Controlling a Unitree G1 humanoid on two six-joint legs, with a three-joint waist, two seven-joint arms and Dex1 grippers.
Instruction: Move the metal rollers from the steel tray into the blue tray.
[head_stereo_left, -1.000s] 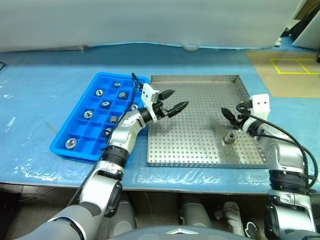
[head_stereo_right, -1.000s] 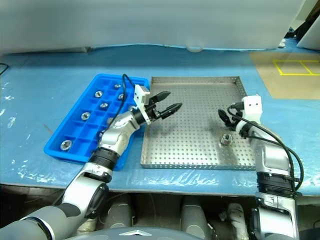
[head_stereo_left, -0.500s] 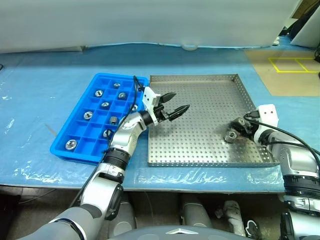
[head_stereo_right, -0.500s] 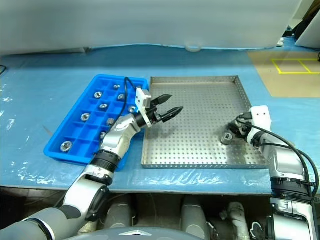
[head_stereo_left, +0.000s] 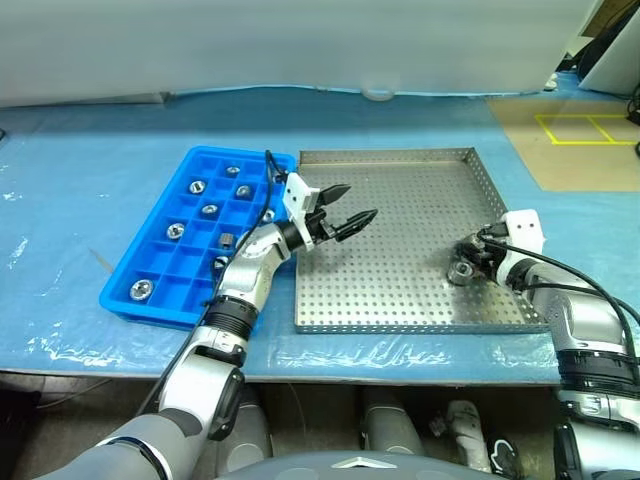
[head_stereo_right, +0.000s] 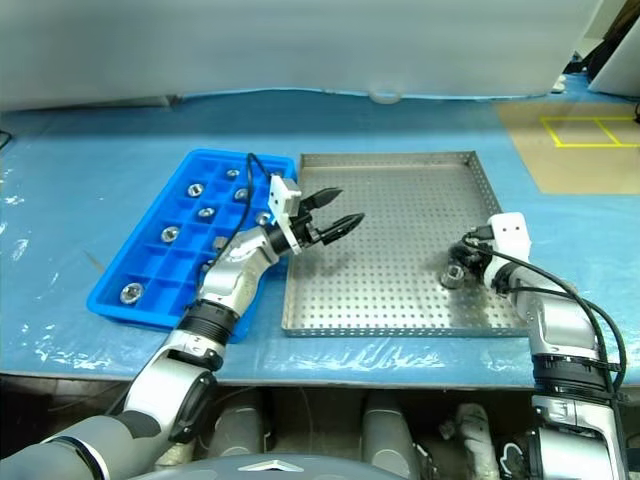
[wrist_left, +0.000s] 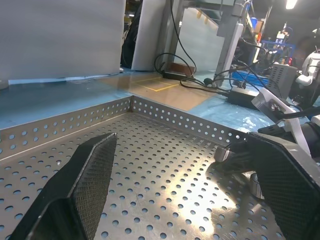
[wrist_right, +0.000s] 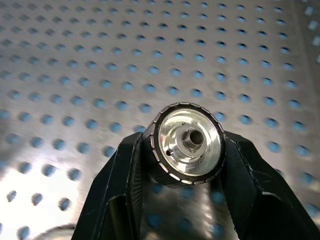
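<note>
- The steel tray (head_stereo_left: 400, 200) is lying on a blue-covered table (head_stereo_left: 90, 180), and everything below is placed relative to this tray.
- The right gripper (wrist_right: 182, 150) is reaching in over the tray's right edge, near the front right corner, just above the perforated floor.
- Its two black fingers (wrist_right: 120, 180) are pressing on either side of a metal roller (wrist_right: 184, 142), clamping it by its ribbed dark rim, with the shiny face and central hole turned toward the wrist camera.
- In the head views that same roller (head_stereo_left: 461, 270) is sitting low over the tray's right front part, between the fingertips.
- The left gripper (head_stereo_left: 345, 206) is hovering above the tray's left portion, close to its left rim, pointing across the tray toward the right.
- Its jaws are standing wide apart with nothing between them.
- The blue tray (head_stereo_left: 160, 290) is lying just beside the steel tray's left edge, angled slightly.
- Several other rollers (head_stereo_left: 176, 229) are sitting singly in separate compartments of the blue tray, and one (head_stereo_left: 141, 289) is resting in a compartment near its front left corner.
</note>
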